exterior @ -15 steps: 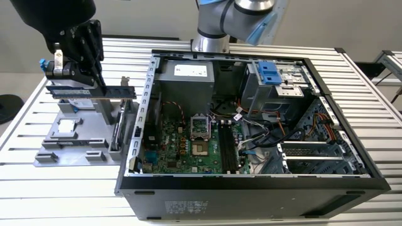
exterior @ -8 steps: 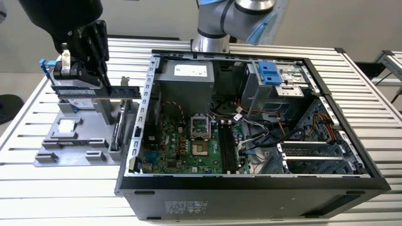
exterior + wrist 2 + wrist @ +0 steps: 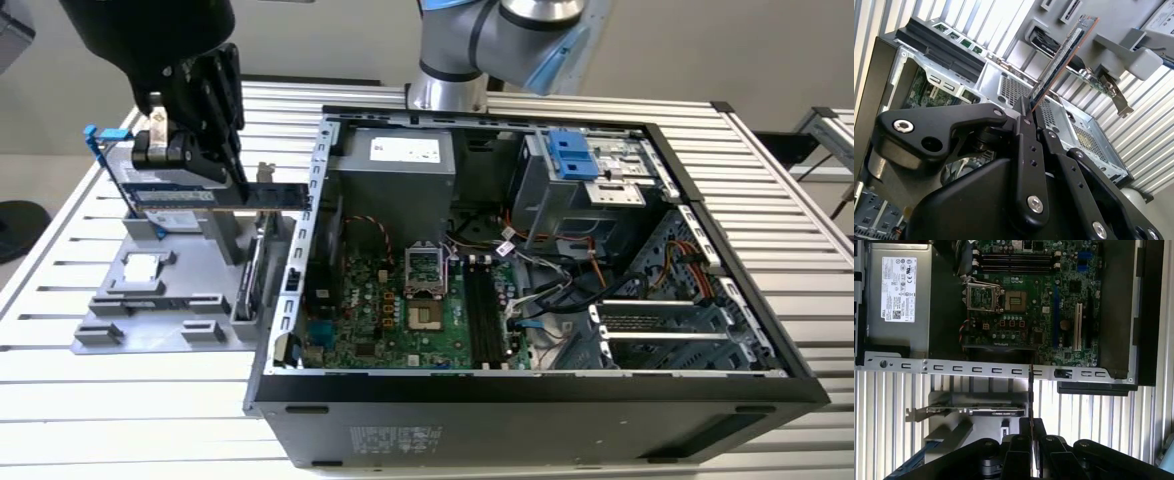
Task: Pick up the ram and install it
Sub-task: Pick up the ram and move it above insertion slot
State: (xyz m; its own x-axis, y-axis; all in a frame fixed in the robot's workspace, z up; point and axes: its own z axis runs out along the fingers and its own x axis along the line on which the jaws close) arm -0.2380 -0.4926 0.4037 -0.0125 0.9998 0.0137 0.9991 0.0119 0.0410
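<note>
Gripper [image 3: 1029, 104] w/ ram [image 3: 1062, 57], second wrist view

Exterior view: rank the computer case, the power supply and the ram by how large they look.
1. computer case: largest by far.
2. power supply: the grey box inside the case.
3. ram: a thin stick, smallest. The gripper holding it covers part of it, so its full length is unsure.

One ram [image 3: 1064, 55], one computer case [image 3: 534, 390], one power supply [image 3: 400, 165], one expansion card [image 3: 974, 410], one grey rack [image 3: 147, 312]
</note>
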